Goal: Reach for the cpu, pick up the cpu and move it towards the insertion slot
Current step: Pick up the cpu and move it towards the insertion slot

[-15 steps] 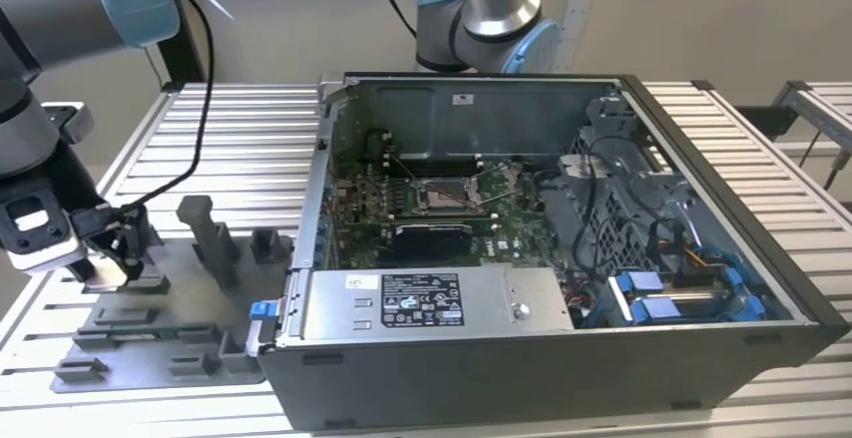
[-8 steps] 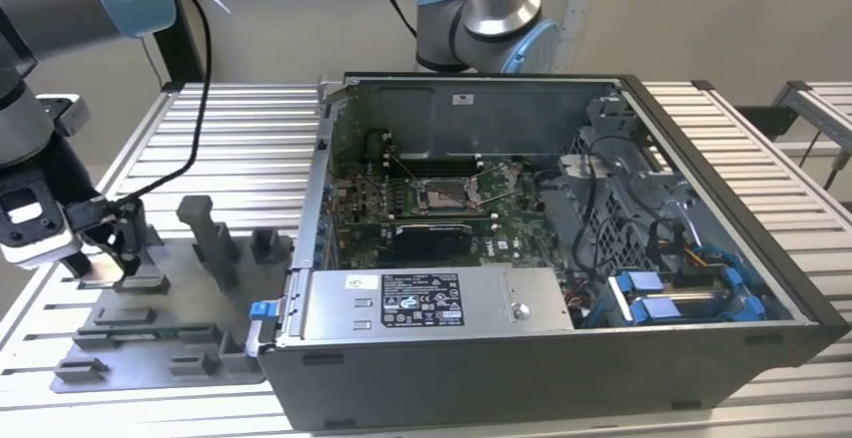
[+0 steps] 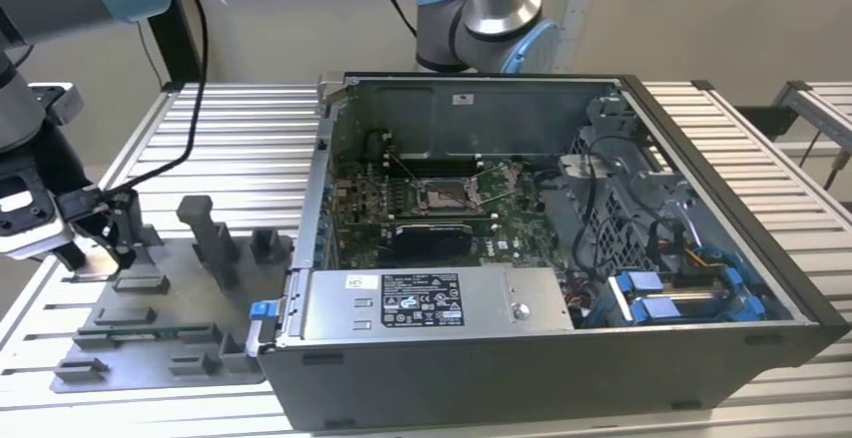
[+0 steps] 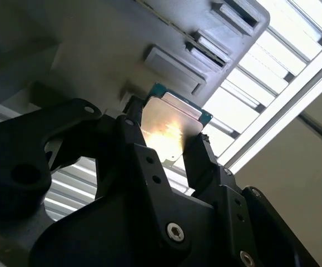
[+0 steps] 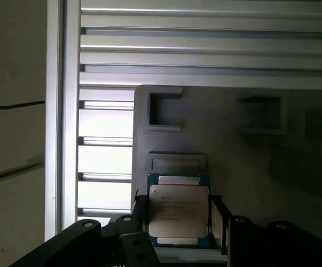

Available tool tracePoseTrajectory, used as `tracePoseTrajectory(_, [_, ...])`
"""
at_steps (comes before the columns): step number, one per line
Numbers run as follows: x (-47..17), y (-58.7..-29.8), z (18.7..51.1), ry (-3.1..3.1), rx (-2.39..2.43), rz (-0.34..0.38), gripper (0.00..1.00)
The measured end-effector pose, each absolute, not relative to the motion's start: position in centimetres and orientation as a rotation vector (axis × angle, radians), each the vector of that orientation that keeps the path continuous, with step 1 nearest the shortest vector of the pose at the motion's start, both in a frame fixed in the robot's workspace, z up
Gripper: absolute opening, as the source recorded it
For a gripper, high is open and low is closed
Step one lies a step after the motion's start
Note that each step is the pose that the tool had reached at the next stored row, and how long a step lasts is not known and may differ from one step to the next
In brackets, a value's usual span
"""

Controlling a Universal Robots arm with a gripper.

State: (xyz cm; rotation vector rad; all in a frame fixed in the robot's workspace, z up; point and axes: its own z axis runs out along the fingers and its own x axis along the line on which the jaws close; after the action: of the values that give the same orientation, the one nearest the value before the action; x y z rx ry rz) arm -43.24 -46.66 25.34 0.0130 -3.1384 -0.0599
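Note:
The cpu (image 5: 178, 210) is a thin square chip with a silvery top face and a green rim, and its tan underside (image 4: 169, 130) glints in the second wrist view. My gripper (image 5: 178, 216) (image 4: 169, 134) is shut on the cpu, one black finger on each of two opposite edges. It holds the chip just above the grey fixture plate (image 3: 147, 348) at the exterior view's left, where the gripper (image 3: 96, 246) hangs low. The insertion slot (image 3: 444, 196), a silver-framed socket on the green board, lies inside the open computer case, well to the right of the gripper.
The open computer case (image 3: 745, 288) fills the middle and right of the slatted aluminium table (image 3: 226, 139). Grey upright fixture blocks (image 3: 213, 238) stand on the plate between gripper and case. A second arm's base (image 3: 486, 19) rises behind the case. Cables (image 3: 187, 109) trail from my arm.

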Motion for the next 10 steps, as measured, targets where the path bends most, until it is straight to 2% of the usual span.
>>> tracePoseTrajectory(10, [-43.2,-46.7,26.9,-3.138,0.013,-0.060,0.00])
